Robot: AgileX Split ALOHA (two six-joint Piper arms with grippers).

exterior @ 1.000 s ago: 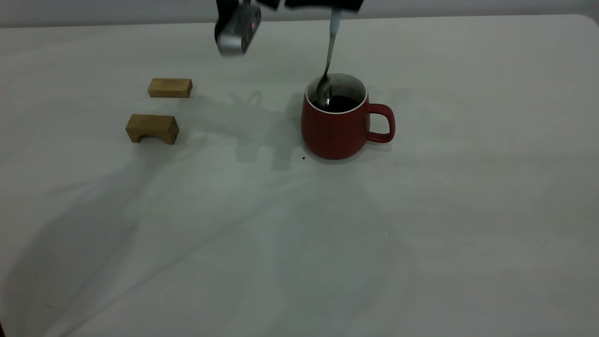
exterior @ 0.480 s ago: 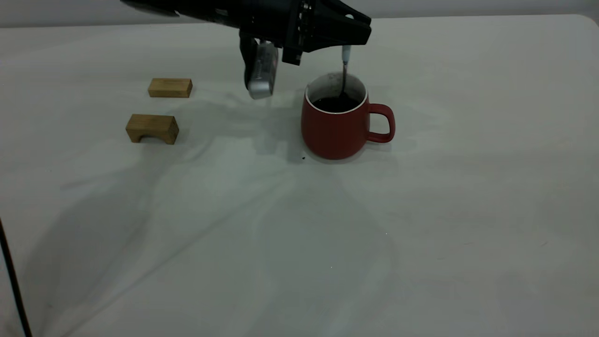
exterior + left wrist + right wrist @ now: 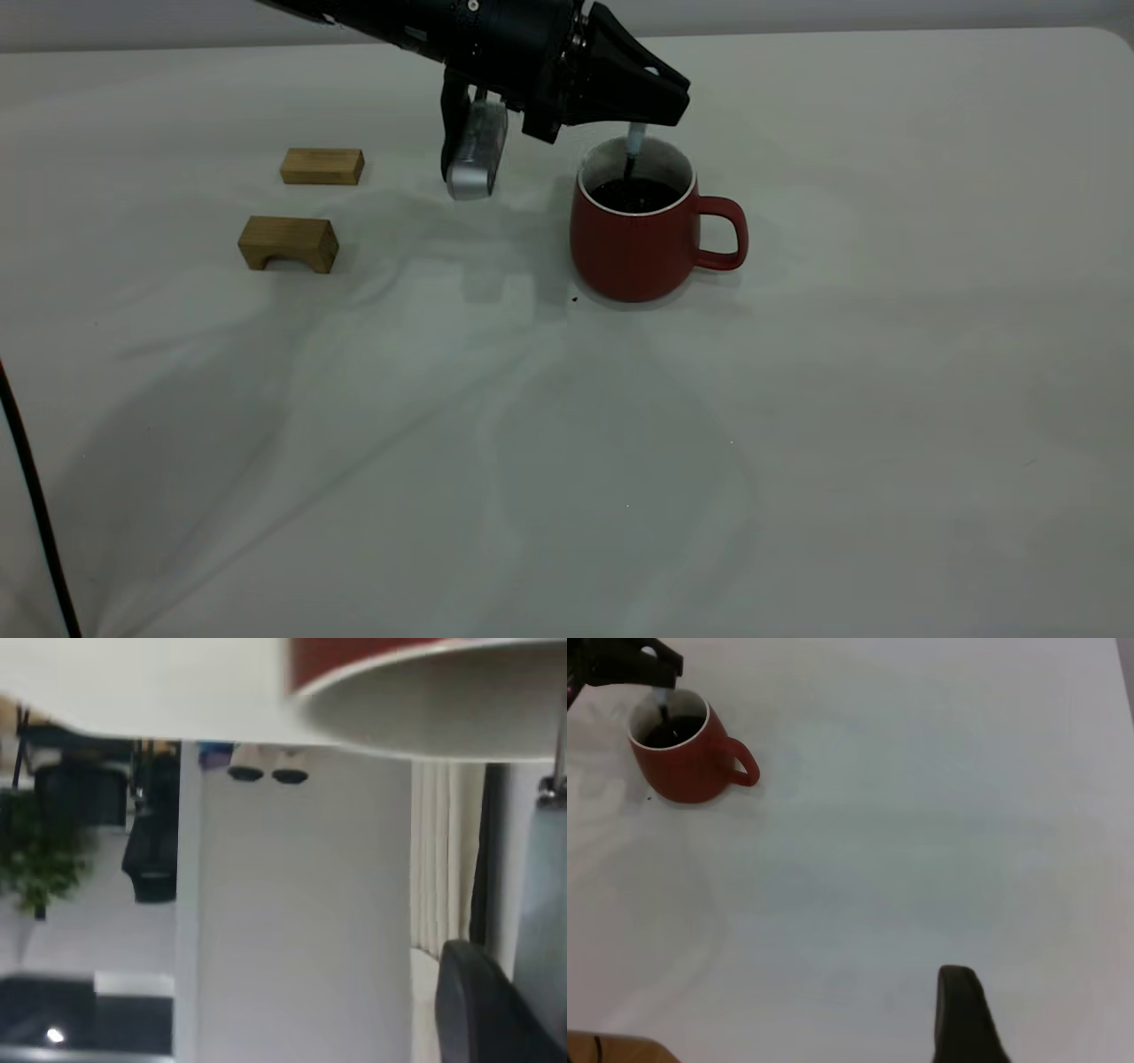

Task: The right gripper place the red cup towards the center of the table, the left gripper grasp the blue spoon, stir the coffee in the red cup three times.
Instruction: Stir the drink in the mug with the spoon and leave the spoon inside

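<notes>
The red cup (image 3: 633,244) stands upright on the table (image 3: 567,443), handle to the right, with dark coffee (image 3: 636,194) inside. My left gripper (image 3: 651,111) hovers just over the rim, shut on the blue spoon (image 3: 635,139). The spoon hangs nearly upright, its lower part sunk in the coffee and only a short pale handle stub showing. In the left wrist view the cup's rim (image 3: 443,722) is close and the spoon's handle (image 3: 542,904) runs beside a dark finger (image 3: 478,1010). The right gripper (image 3: 966,1014) is parked far from the cup (image 3: 687,762), out of the exterior view.
Two wooden blocks lie to the left of the cup, a flat one (image 3: 322,166) and an arched one (image 3: 288,243). A silver cylinder (image 3: 474,159) hangs under the left arm. A dark speck (image 3: 574,299) lies by the cup's base. A black cable (image 3: 35,505) crosses the left edge.
The left gripper has come down over the cup. The spoon went from tilted at the cup's left rim to nearly upright and deeper in the coffee. The cup stayed put.
</notes>
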